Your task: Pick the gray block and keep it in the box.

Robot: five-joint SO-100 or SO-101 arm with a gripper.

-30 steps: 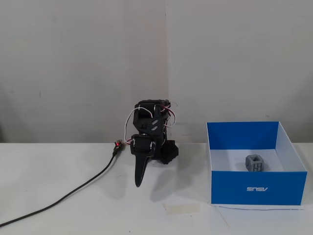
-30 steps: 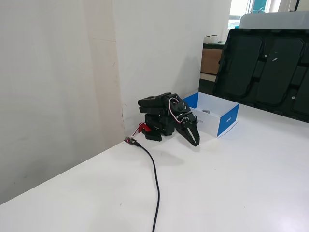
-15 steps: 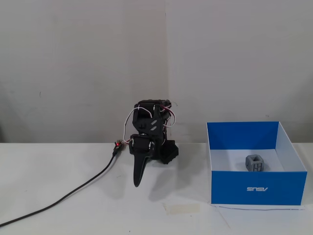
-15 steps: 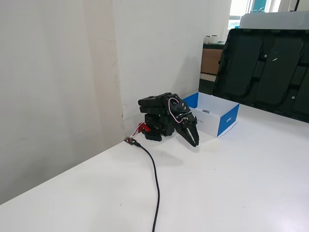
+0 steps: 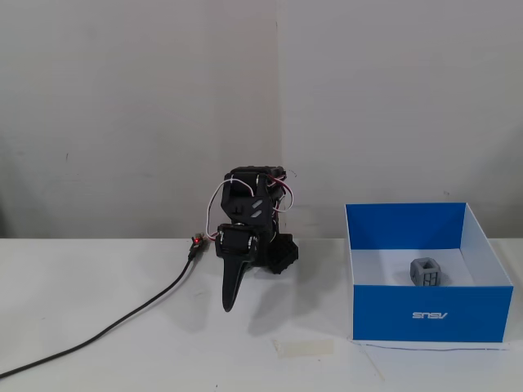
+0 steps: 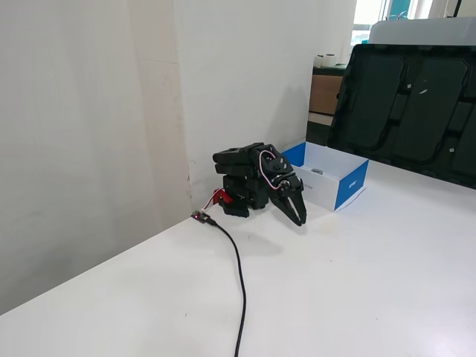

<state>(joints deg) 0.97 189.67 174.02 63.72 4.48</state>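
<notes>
- At the far left of a fixed view (image 5: 98,331) a black cable runs across the white table (image 5: 122,278) from the lower left corner up to a small connector with a red light (image 5: 196,241) beside my base; in the other fixed view the same cable (image 6: 239,275) curves away from me toward the bottom edge.
- Next comes my arm (image 5: 253,220), folded low against the wall, with white and red wires looping over its top.
- My gripper (image 5: 229,306) hangs down from the folded arm with its tip pointing at the tabletop. The fingers are drawn together into one narrow point and I have hold of nothing. In the other fixed view my gripper (image 6: 300,221) slants down toward the table, its fingers likewise together.
- A pale strip of tape (image 5: 304,347) lies flat on the table, between my gripper and the box.
- The box (image 5: 433,314) sits to the right of me in that view, well apart from my gripper, blue walls up and white logo on the near side. In the other fixed view the box (image 6: 349,184) stands just past my arm.
- The gray block (image 5: 425,273) rests on the box's white floor, right of my gripper and clear of it.
</notes>
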